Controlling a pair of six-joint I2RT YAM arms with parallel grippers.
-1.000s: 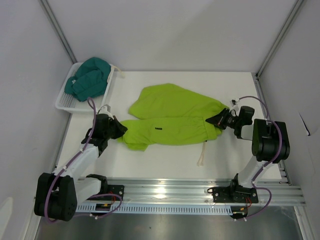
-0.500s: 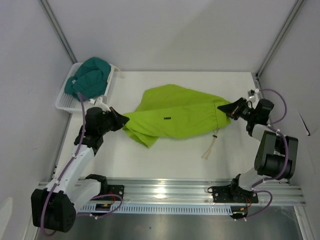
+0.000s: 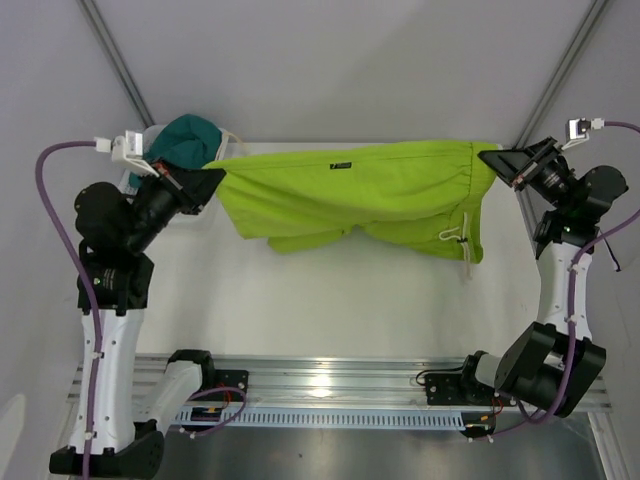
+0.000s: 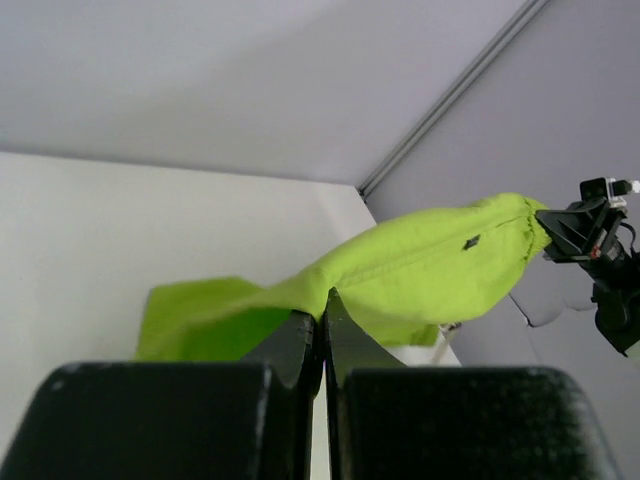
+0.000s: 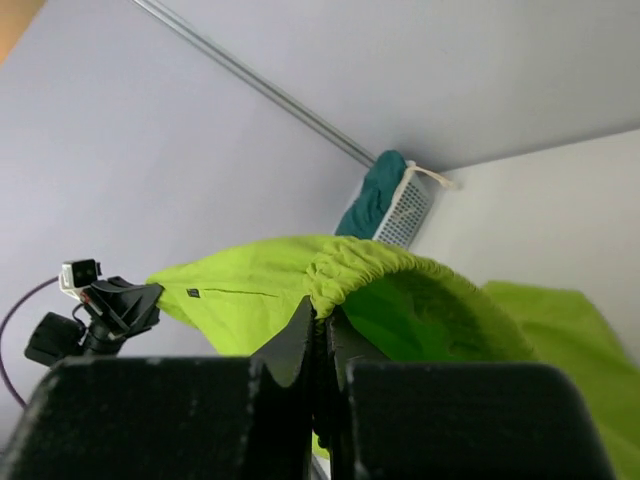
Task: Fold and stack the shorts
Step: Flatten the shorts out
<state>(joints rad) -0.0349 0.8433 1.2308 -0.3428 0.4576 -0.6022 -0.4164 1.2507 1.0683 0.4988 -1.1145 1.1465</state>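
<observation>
White bench [image 3: 330, 300] is sitting between grey walls [image 3: 330, 60]; above it lime green shorts [image 3: 370, 185] are hanging stretched between high-held arms, left fingers [image 3: 208, 180] and right fingers [image 3: 498, 159] each clamping one end; dark teal shorts [image 3: 190, 138] are lying in the far-left basket [image 5: 408, 212]

white links [image 3: 100, 350], black joints [image 3: 105, 215], looping purple cables [image 3: 40, 185].

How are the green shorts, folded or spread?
Spread: the lime green shorts hang stretched between the left pincer and right pincer, each shut on one end.
</observation>
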